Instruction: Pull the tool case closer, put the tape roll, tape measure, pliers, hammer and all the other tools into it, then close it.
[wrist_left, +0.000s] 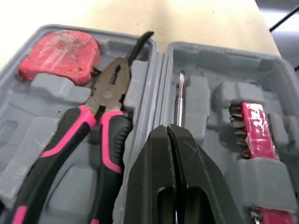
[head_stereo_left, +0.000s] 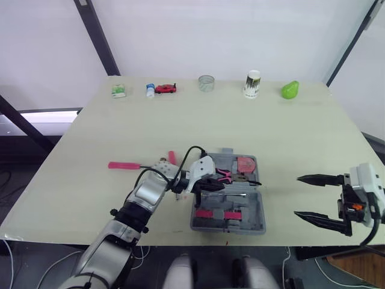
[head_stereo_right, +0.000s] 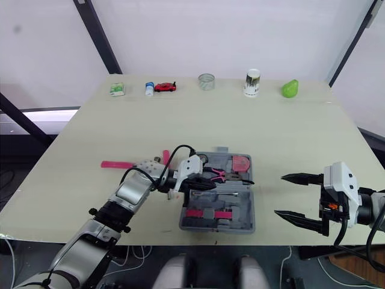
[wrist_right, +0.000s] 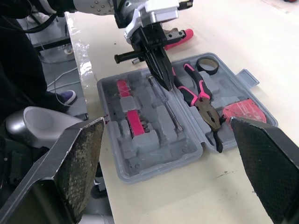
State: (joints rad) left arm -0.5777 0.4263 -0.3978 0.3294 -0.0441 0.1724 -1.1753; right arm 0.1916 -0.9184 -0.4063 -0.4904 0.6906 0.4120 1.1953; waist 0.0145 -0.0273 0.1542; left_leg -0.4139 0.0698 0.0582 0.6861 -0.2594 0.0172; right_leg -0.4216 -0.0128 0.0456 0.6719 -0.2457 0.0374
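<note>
Table [head_stereo_left: 289, 138], pale beige, white wall [head_stereo_left: 240, 36] behind; we see left gripper [wrist_left: 168, 129] clenched above tool case [head_stereo_left: 255, 224], right gripper [head_stereo_left: 296, 196] spread.

Bright, even light covers the pale beige table [head_stereo_left: 289, 138]. Shadows beside the grey plastic tool case [head_stereo_left: 252, 224] are faint.

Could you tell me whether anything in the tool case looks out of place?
Yes. The pliers lie askew in the open tool case, not seated in a moulded slot. Their nose pokes out over the rim, which would probably keep the case from closing.
</note>
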